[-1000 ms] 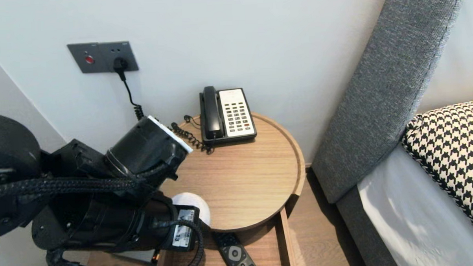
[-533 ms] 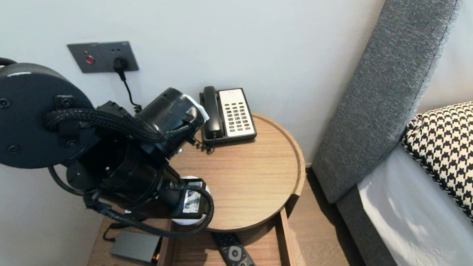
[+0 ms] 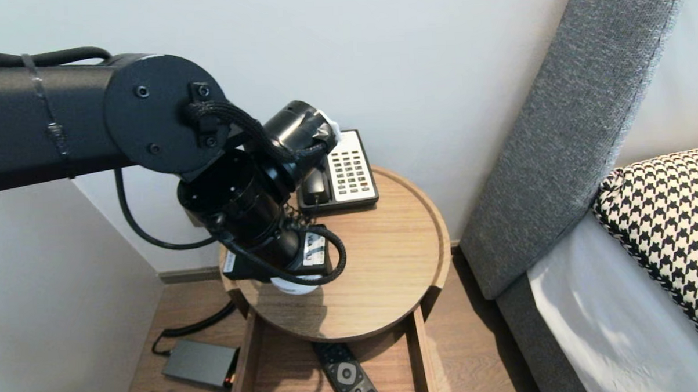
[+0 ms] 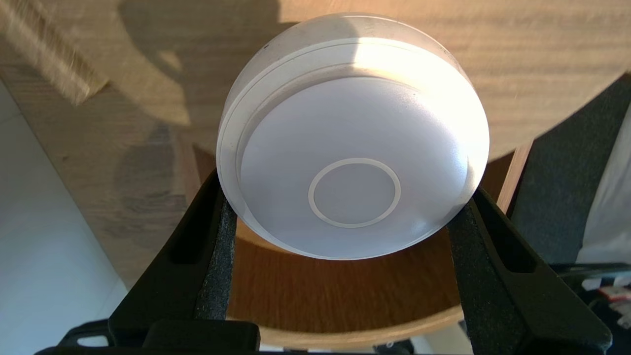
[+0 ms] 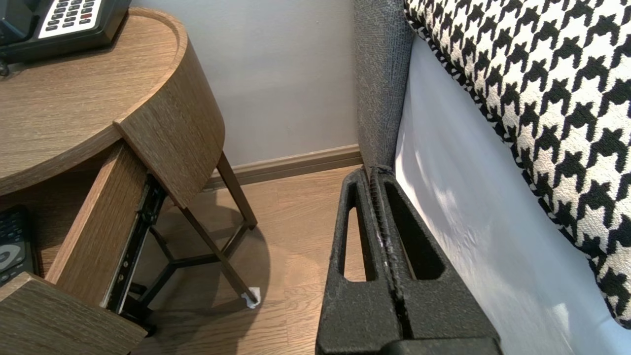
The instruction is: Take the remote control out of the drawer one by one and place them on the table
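White plastic fills the left wrist view: a round disc [image 4: 352, 143] with a raised ring at its centre, clamped at its rim between the padded fingers [image 4: 217, 231] of the left gripper [image 4: 345, 202]. In the head view the disc [image 3: 291, 286] peeps out under the wrist at about 8 o'clock on the round wooden bedside table [image 3: 440, 239]; whether it rests on the wood or hangs just above it I cannot tell.

A second ago the left arm lay low at the table's 7 o'clock edge, with the disc at the rim. Now the arm reaches in from higher up, and the disc sits further in over the top. The arm now covers the wall socket and the handset side of the telephone [image 3: 351, 172] at 12 o'clock. It has uncovered a grey box [image 3: 199, 363] on the floor at 7 o'clock.

The head view and the right wrist view show the remote control [image 3: 348, 379] in the open drawer [image 3: 285, 366] at 6 o'clock. Only the right wrist view shows the right gripper [image 5: 377, 172], parked low beside the bed with its fingers pressed together and nothing between them, under the houndstooth pillow [image 5: 532, 98].
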